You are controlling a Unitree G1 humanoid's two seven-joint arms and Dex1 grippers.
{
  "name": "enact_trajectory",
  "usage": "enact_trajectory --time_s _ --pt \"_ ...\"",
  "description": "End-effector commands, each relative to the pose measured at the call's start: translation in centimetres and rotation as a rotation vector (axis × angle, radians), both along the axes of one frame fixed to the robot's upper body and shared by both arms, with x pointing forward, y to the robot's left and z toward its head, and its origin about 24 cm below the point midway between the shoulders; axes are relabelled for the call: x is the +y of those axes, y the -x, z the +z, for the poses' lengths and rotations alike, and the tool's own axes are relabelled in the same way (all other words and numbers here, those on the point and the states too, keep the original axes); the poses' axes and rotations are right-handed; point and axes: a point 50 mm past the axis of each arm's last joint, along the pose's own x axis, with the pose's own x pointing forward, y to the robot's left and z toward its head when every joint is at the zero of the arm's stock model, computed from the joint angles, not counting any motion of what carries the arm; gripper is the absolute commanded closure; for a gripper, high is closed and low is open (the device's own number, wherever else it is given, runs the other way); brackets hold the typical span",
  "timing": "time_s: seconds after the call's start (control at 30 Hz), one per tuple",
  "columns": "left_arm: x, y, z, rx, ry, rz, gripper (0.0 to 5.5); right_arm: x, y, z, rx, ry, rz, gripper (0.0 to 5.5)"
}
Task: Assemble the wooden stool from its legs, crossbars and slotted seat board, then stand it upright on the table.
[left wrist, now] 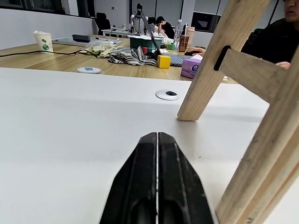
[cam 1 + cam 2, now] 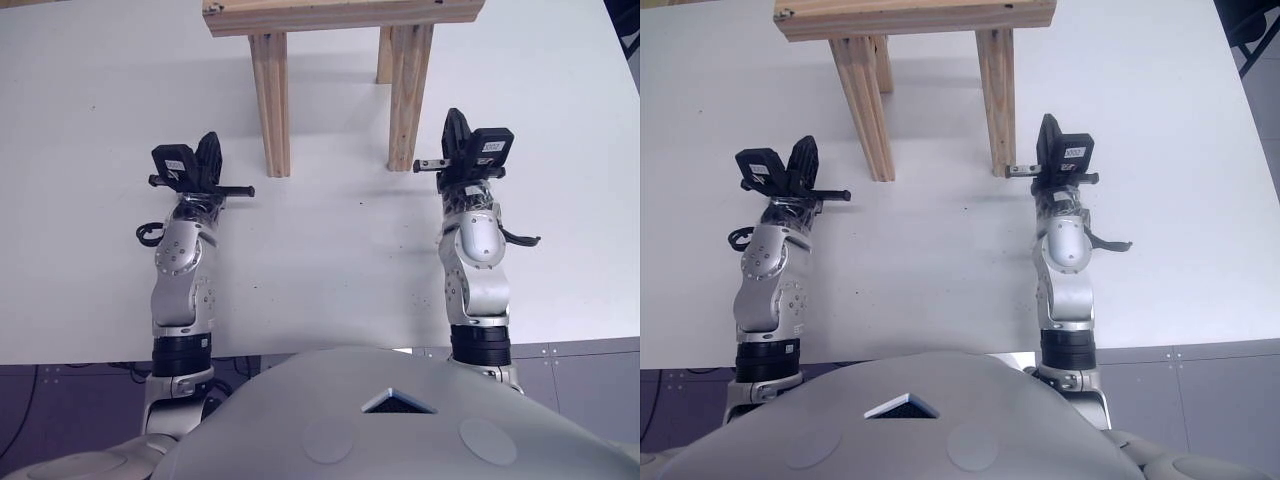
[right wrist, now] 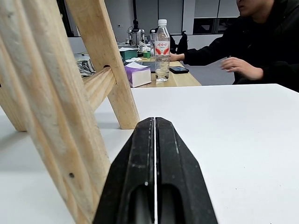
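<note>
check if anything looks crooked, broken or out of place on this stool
Nothing stands out. The stool stands upright on the white table, its near legs planted and a crossbar seated in its leg slot. The left gripper and right gripper are shut and empty, beside the legs.

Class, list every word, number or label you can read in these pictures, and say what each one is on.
On the left wrist sticker, by the left gripper: too small to read.
On the right wrist sticker, by the right gripper: too small.
On the bottle label: blurred.
On the paper cup: green mark, illegible.
On the stool: none.
</note>
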Motion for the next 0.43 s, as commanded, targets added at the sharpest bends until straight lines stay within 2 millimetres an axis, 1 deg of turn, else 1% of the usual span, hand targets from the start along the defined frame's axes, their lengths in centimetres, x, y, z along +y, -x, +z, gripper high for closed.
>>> enact_trajectory --time_s 0.03,0.2,0.27,0.37,0.43 --pt "0.9 -0.5 0.2 0.009 -0.023 0.008 5.5 0.3 -0.3 0.4 -0.017 -0.013 -0.012 5.47" --pt "1.5 -1.1 0.4 0.01 -0.042 0.043 5.5 0.3 0.1 0.2 0.0 -0.015 -0.031 5.47" --pt "1.9 -1.1 0.4 0.02 -0.068 0.08 5.5 0.0 -0.2 0.0 0.008 -0.005 -0.04 5.47" --pt "1.4 -1.6 0.4 0.022 -0.16 0.075 5.5 -0.9 -0.7 -0.1 0.012 0.016 -0.064 5.47" --pt "1.1 -1.7 0.1 0.04 -0.175 0.068 5.5 -0.8 -1.3 0.3 -0.002 0.021 -0.059 5.47"
